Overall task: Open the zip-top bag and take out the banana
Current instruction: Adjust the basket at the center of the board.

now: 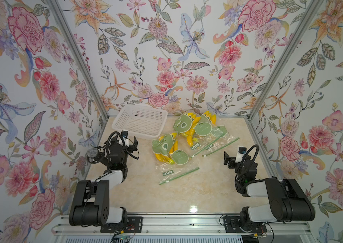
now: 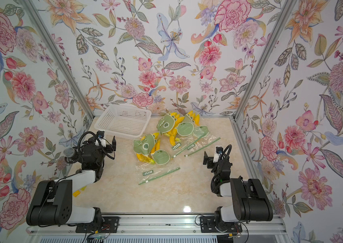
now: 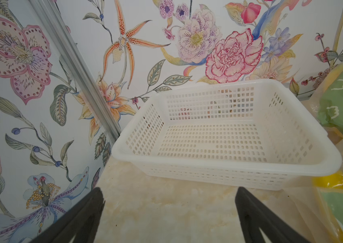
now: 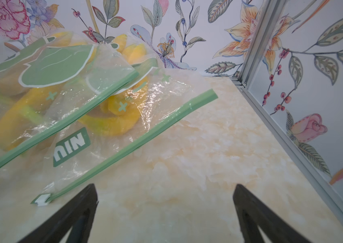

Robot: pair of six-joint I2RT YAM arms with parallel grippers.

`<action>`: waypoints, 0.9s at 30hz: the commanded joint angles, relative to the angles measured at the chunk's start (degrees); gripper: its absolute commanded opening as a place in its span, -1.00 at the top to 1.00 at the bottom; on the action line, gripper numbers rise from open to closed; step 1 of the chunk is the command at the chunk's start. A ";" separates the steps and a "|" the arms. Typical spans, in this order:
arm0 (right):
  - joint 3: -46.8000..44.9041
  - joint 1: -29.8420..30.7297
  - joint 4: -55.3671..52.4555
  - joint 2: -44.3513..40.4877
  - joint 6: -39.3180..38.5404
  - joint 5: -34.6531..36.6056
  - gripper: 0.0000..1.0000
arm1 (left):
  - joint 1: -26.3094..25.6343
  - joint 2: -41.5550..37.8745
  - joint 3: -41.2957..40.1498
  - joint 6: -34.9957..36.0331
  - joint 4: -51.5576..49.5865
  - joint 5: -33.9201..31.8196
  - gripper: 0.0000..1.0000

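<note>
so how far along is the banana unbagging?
Nothing looks done: the white basket holds nothing, and the three zip-top bags still hold their bananas, green zip strips lying flat. Nothing in hand: left pincer and right pincer are open, clear of the bags. Left: open a bag, pull bananas.

**Two arms in black and white**

Both arms wore black joint housings and white link shells — looped black cables at each wrist. Beside the left arm (image 1: 94,195) stood a grey mesh-headed microphone (image 1: 92,153); the right arm (image 1: 276,197) showed a green light.
</note>
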 commanded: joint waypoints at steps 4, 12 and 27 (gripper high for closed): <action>2.66 1.03 -13.62 -17.94 1.21 1.32 -0.99 | -3.19 -11.68 4.26 -6.60 -16.20 -1.15 -0.98; 13.08 1.12 -39.04 -31.44 18.93 1.15 -0.99 | -3.19 -6.76 22.44 -25.48 -39.49 -7.61 -0.98; 26.84 11.21 -58.27 -18.37 28.35 -6.30 -0.99 | -12.76 23.88 53.39 -23.84 -49.63 -2.60 -0.99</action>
